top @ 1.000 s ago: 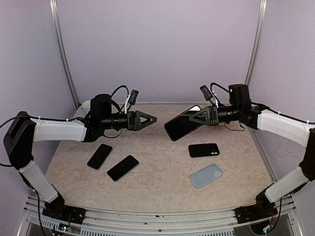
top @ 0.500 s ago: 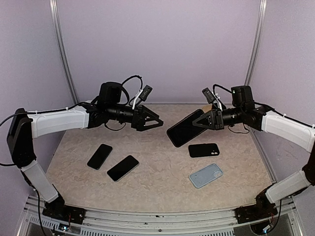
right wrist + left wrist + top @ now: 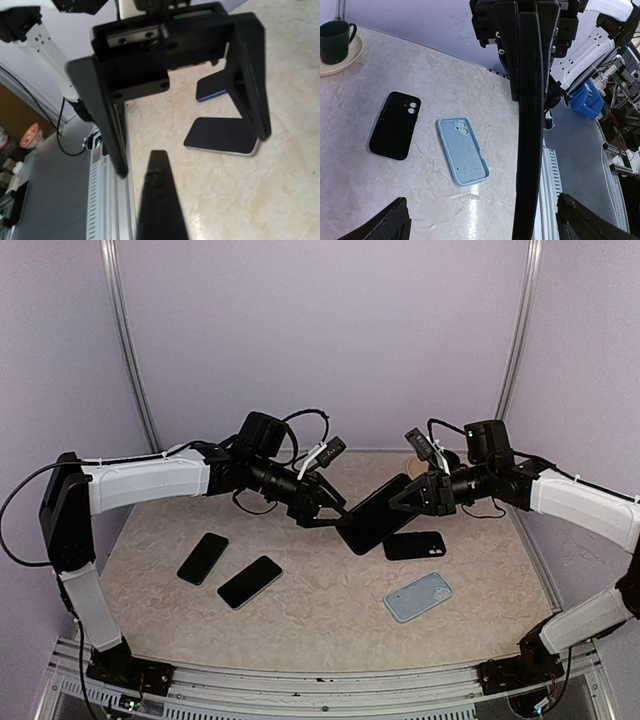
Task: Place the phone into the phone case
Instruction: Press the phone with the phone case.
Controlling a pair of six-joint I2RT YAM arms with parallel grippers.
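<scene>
Black and glossy, the large flat phone hangs tilted above the middle of the marbled beige desk. I pinch it at its 2 o'clock end with my right hand, the fingers pressed together on it. My left hand reaches in from 9 o'clock with its fingers spread wide. Through my left wrist camera the phone stands edge-on between those fingers. Whether either one touches it I cannot tell.

On the desk just at 4 o'clock of the held phone lies the matte black phone case, flat, its camera cut-out toward 3 o'clock. A pale blue phone case lies nearer me, at 6 o'clock of the black one and apart from it, also flat.

Over at 8 o'clock of the desk a smaller black phone lies flat, and a second black phone sits just beside it at its 4 o'clock, the two not touching.

Far back, at 1 o'clock, a dark green mug stands upright on a beige saucer.
</scene>
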